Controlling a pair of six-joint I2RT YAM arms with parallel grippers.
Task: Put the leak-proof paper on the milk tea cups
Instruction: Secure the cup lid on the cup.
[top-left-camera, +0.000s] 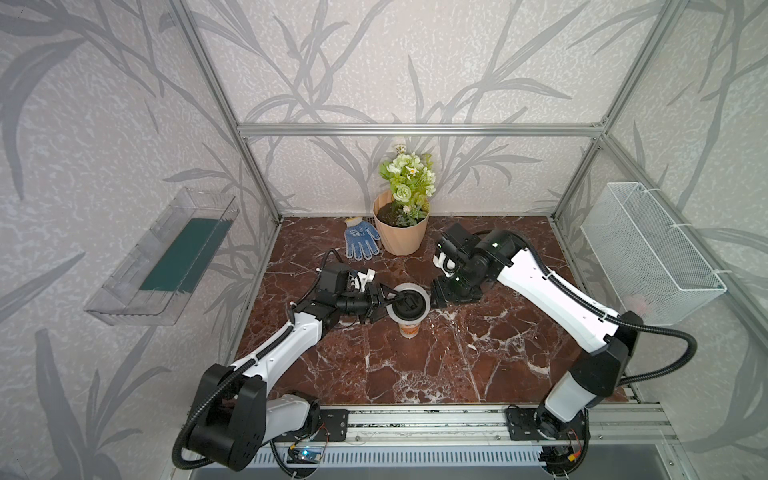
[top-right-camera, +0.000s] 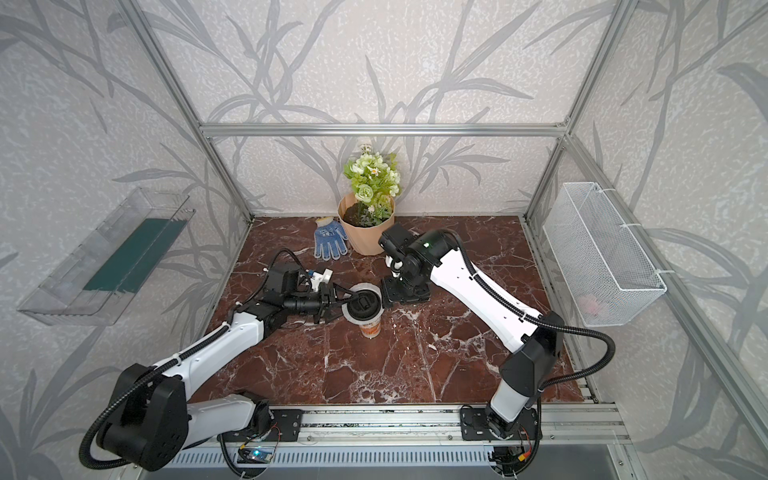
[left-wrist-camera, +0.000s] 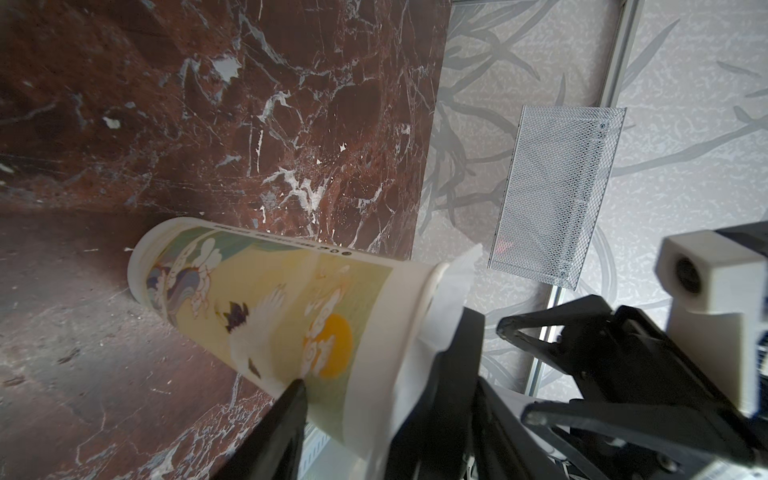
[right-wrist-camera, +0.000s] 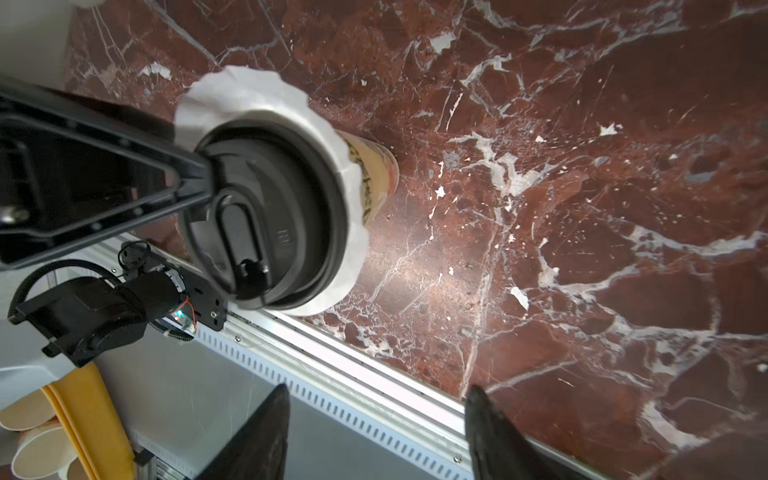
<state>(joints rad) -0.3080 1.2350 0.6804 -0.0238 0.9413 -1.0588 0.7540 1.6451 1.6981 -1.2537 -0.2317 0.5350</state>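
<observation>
The paper (right-wrist-camera: 266, 89) lies over the mouth of the cup (left-wrist-camera: 257, 307) standing on the table (right-wrist-camera: 582, 208), pinned under a black lid (right-wrist-camera: 270, 216), its frilled edge sticking out all round. Thin, light and limp, it probably tears easily, so that free edge is the place to pinch, gently. The left gripper (top-left-camera: 390, 308) is half spread, one finger on the lid and one against the cup's side, though whether it clamps I cannot tell; the right gripper (right-wrist-camera: 378, 415) stands wide and empty.
</observation>
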